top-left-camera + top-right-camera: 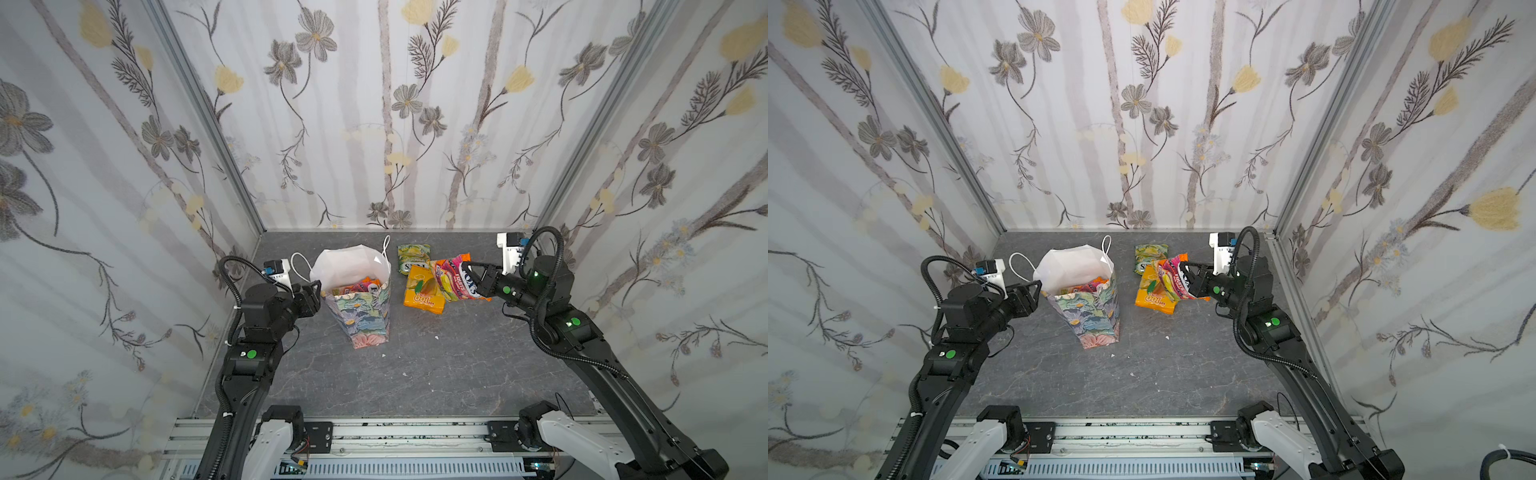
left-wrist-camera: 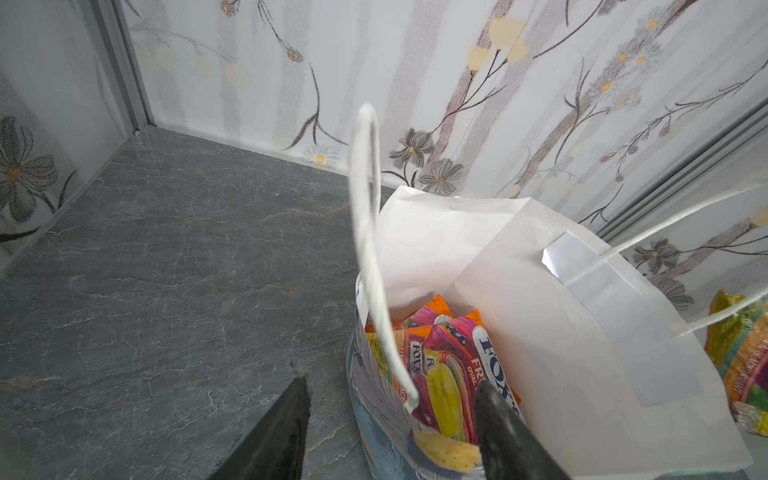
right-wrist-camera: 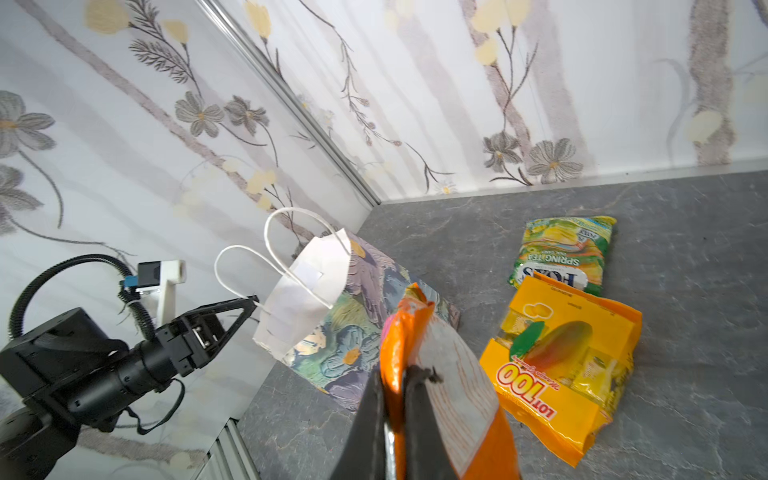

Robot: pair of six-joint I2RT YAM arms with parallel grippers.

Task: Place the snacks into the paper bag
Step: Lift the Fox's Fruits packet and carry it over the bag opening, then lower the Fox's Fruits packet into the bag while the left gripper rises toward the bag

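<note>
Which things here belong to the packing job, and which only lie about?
Belonging to the job: paper bag; packets already inside it; Fox's fruits packet pinched in the right gripper; green Spring Tea packet; mango pack; left gripper, open astride the bag's rim.
Only lying about: small white scraps on the table.

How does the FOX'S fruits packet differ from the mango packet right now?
The FOX'S fruits packet is pinched in the right gripper, held up on edge; the mango packet lies on the table. The fruits packet shows pink and orange, the mango packet orange-yellow. Both are glossy and not yet in the paper bag.
</note>
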